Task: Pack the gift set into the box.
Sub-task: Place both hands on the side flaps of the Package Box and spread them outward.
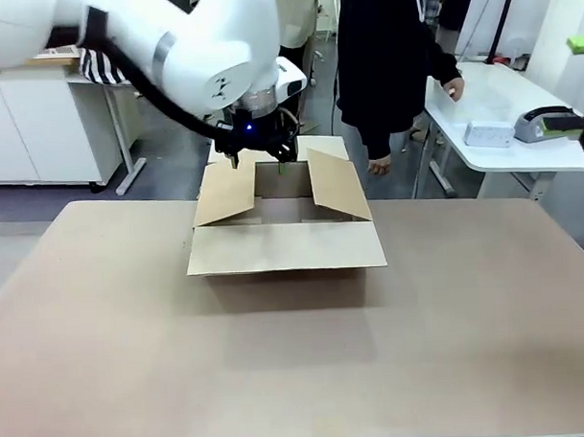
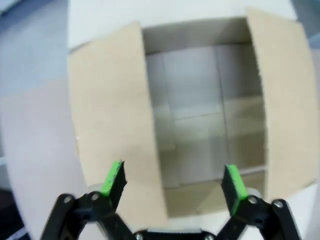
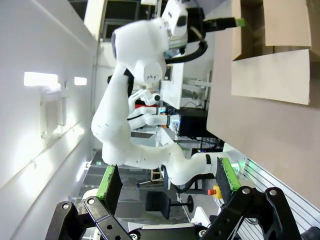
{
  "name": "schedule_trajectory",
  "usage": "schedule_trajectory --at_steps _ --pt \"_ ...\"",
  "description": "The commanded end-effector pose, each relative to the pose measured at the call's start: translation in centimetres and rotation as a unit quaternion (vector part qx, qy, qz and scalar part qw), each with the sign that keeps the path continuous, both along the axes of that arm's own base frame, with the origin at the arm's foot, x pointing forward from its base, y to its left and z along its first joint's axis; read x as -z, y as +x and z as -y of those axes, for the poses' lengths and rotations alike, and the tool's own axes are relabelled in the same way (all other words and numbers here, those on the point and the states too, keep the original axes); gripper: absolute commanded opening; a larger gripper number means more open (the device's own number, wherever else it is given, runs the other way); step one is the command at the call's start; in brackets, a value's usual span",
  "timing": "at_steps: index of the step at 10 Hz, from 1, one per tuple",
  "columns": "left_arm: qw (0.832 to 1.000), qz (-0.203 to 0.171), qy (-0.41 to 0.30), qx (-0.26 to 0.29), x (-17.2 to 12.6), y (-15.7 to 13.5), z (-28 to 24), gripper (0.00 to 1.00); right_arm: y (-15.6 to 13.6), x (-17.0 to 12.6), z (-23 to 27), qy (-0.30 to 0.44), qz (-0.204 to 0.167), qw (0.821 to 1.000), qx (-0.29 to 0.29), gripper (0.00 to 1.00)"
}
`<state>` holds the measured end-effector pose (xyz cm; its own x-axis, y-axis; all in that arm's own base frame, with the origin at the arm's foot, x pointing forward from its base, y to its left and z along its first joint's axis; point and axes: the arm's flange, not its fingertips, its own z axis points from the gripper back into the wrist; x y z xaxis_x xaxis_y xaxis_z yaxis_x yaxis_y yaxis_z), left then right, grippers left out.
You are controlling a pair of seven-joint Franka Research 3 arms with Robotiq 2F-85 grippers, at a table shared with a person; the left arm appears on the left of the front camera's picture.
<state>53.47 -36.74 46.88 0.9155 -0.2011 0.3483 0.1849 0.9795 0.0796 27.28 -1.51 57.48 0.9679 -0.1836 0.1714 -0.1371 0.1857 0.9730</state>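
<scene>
Box: the box (image 1: 285,249) sits open at the far middle of the table (image 1: 297,372), flaps spread, bare cardboard floor.
Left gripper: the left gripper (image 2: 172,180) hangs over the box's far edge, fingers wide apart, holding nothing.
Right gripper: the right gripper (image 3: 167,182) is spread and empty, well apart from the box.
Doing it well: I judge any descent should go through the middle of the opening, clear of the leaning side flaps (image 1: 224,192).

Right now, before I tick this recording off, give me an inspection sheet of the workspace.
Surface: brown table, bare around the carton.
Job's things: box open, four flaps spread, bottom panels in sight.
Clutter: nothing seen.
Grippers: left gripper open above the box; right gripper open, holding nothing.
Cables: black cable along the left arm.
Surroundings: person at the far side; white side table with small devices.
</scene>
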Motion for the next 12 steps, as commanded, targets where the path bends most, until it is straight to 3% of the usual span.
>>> schedule_trajectory --at_steps 1,3,7,12 --pt "0.998 -0.041 0.021 -0.053 0.6 4.3 1.7 1.0 0.3 -0.1 -0.1 0.007 0.014 1.0 -0.002 1.0" --pt "0.992 -0.071 0.059 -0.082 2.7 5.2 1.6 1.0 0.3 -0.1 -0.1 0.007 0.014 1.0 -0.002 1.0" --pt "0.977 -0.054 0.129 -0.161 4.7 5.3 -0.1 1.0 0.3 -0.1 -0.1 0.007 0.014 1.0 -0.002 1.0" --pt "0.971 -0.032 0.162 -0.174 2.7 3.4 -2.2 1.0 0.3 -0.1 -0.1 0.007 0.014 1.0 -0.002 1.0"
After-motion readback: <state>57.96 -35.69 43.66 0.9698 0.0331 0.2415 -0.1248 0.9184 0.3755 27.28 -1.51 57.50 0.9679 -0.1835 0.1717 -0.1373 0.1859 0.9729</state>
